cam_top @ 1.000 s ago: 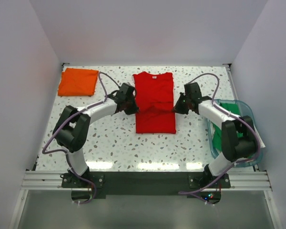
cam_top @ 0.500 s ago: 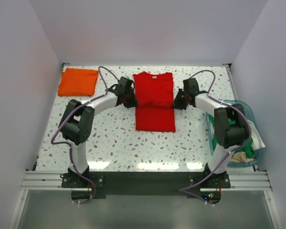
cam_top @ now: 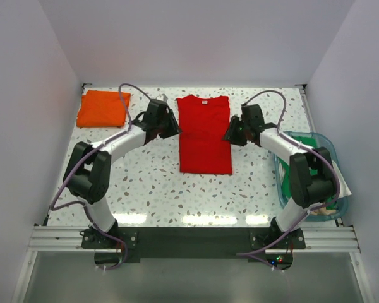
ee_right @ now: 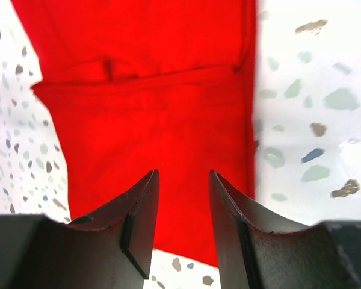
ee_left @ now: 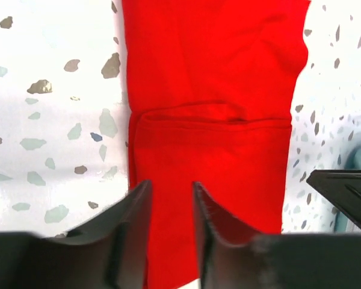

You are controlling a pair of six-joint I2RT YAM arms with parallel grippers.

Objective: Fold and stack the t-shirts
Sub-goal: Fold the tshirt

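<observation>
Folding the red t-shirt (cam_top: 204,136), which lies as a long strip between your arms, likely calls for matched grips: take its 2 near corners level and carry them to the far end together. Your left gripper (ee_left: 171,192) and right gripper (ee_right: 183,180) stand partly open and empty, flanking its long edges.

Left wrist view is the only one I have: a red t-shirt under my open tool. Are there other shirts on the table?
Observer: Yes. An orange t-shirt lies folded at the far left corner of the table, apart from the red t-shirt.
Operator: What is the dark shape at my right edge?
Observer: That is the right tool, open at the red t-shirt's right side and holding nothing.
Operator: Is anything waiting to be folded?
Observer: Probably. I see green cloth inside a teal tub at the table's right side, partly hidden.
</observation>
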